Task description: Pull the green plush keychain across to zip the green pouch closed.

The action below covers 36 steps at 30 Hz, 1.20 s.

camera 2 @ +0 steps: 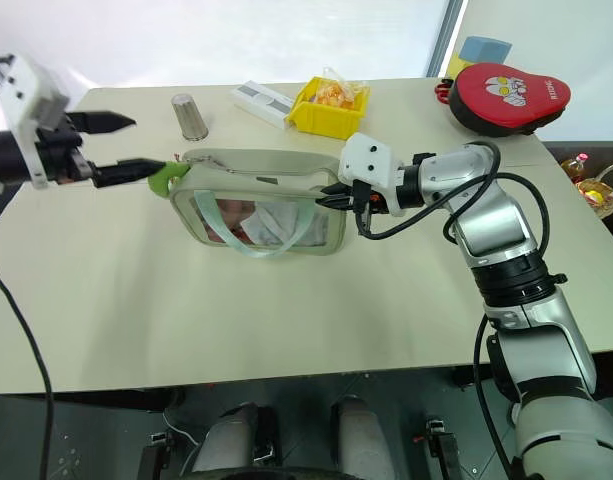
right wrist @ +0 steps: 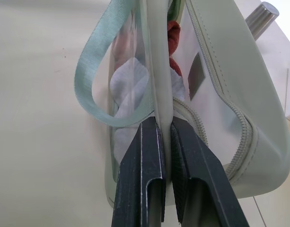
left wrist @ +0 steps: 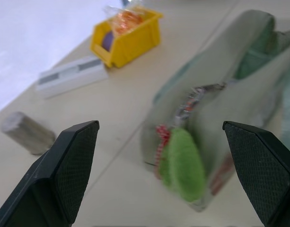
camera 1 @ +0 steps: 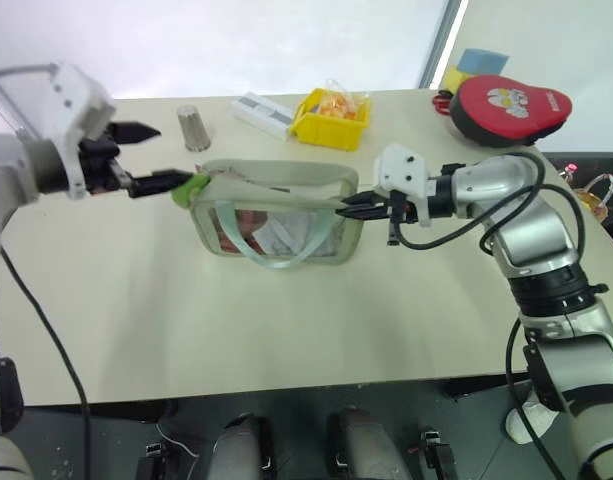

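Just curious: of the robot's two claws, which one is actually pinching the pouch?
The right claw: its black fingers are clamped shut on the green pouch end seam. The left claw stands wide open by the green plush keychain.

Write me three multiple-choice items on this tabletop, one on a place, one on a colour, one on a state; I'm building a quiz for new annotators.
1. Where does the green plush keychain hang?
A. at the green pouch's end near the left gripper
B. inside the yellow bin
C. beside the red case

2. What colour are the pouch's strap handles?
A. red
B. pale mint
C. yellow

3. How is the right gripper?
A. wide open above the table
B. shut on the metal cup
C. shut on the green pouch

Answers:
1 A, the keychain sits at the pouch corner, between the left gripper's open fingers.
2 B, the loop in the right wrist view is mint.
3 C, its fingers pinch the pouch's edge seam.
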Motion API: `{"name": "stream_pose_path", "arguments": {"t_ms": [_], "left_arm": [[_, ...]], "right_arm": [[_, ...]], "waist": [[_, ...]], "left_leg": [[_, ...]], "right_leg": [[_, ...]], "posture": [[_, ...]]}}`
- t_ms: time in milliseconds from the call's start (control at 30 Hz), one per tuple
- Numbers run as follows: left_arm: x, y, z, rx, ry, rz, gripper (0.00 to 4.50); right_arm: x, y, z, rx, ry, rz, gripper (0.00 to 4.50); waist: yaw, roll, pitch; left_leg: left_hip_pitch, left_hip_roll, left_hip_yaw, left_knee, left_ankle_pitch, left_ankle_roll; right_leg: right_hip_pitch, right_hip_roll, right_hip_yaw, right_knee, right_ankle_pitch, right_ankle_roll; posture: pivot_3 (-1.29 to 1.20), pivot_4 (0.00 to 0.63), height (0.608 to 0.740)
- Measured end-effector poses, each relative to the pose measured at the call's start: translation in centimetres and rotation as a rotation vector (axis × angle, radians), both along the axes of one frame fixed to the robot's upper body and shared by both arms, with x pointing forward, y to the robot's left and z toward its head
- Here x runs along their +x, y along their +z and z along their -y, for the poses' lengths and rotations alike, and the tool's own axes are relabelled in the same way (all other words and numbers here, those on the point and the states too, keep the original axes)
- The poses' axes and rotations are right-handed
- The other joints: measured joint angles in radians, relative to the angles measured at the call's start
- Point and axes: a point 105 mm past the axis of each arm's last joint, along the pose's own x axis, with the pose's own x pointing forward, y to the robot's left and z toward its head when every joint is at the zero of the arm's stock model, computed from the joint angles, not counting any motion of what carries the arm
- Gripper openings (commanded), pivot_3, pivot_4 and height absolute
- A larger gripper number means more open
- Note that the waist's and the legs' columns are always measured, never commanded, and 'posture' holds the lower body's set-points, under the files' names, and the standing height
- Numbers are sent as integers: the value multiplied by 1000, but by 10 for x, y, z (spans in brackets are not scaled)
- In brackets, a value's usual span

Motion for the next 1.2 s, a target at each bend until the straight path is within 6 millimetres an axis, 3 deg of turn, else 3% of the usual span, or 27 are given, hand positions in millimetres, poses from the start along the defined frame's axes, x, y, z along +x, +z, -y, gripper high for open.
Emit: {"name": "stream_pose_path", "arguments": {"t_ms": [200,233,300,500,567,833,933,1067,1200], "left_arm": [[7,-25,-14,-2,80,-51,4500],[8,-26,-15,-5,83,-50,4245],[10,-28,-14,-20,83,-50,3667],[21,-29,-10,-62,84,-38,547],[22,-27,-10,-56,83,-31,29],[24,9,-8,-42,52,44,29],[24,27,13,-37,-13,102,29],[17,18,47,17,-137,98,29],[16,-2,60,91,-175,82,29]], "right_arm": [[2,0,-1,3,-5,1,21],[2,0,-1,4,-5,0,5],[2,0,-2,7,-3,-1,0],[3,1,-2,8,-9,3,0],[3,1,-2,8,-9,3,0],[3,1,-2,10,-19,4,0],[4,1,-2,13,-24,7,0],[4,1,-3,18,-26,9,0],[6,1,-3,24,-36,12,0]], "waist": [[1,0,0],[1,0,0],[1,0,0],[2,0,0],[2,0,0],[4,0,0],[4,0,0],[2,0,0],[3,0,0]], "left_leg": [[0,0,0,0,0,0],[0,0,0,0,0,0],[0,0,0,0,0,0],[0,0,0,0,0,0],[0,0,0,0,0,0],[0,0,0,0,0,0],[0,-1,0,0,0,0],[0,0,0,1,0,0],[0,0,0,1,0,0]], "right_leg": [[0,0,0,0,0,0],[0,0,0,0,0,0],[0,0,0,0,0,0],[0,0,0,0,0,0],[0,0,0,0,0,0],[0,0,0,0,0,0],[1,0,0,0,0,0],[0,0,0,0,0,0],[0,0,0,0,0,0]], "posture": [[0,150,740],[0,150,740],[0,150,740],[0,150,740],[0,150,740],[0,150,740],[0,150,740],[0,150,740],[0,150,740]]}}
